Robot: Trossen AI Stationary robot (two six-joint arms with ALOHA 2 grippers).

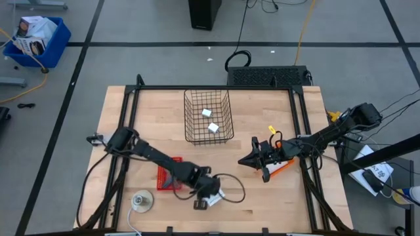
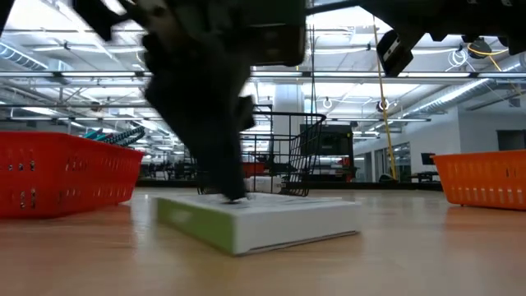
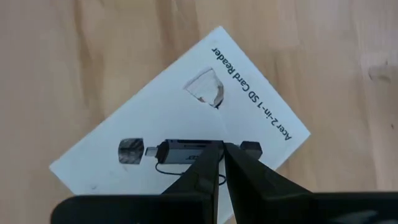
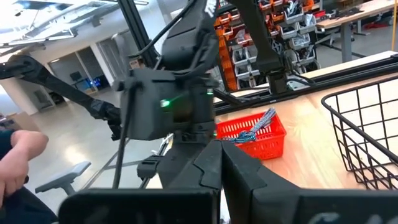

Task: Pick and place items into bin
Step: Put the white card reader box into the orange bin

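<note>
while left tool (image 3: 224,149) sits closed over one box (image 3: 186,124), two cubes (image 1: 209,120) in basket (image 1: 190,134)

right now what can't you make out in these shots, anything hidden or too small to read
- The two white cubes in the wire bin: too small in the high view to show any detail.
- Contents of the red basket: covered by the left arm in the high view.
- The white box: its edges run under the left gripper in the left wrist view.
- Orange basket: cut off by the low view's edge.
</note>
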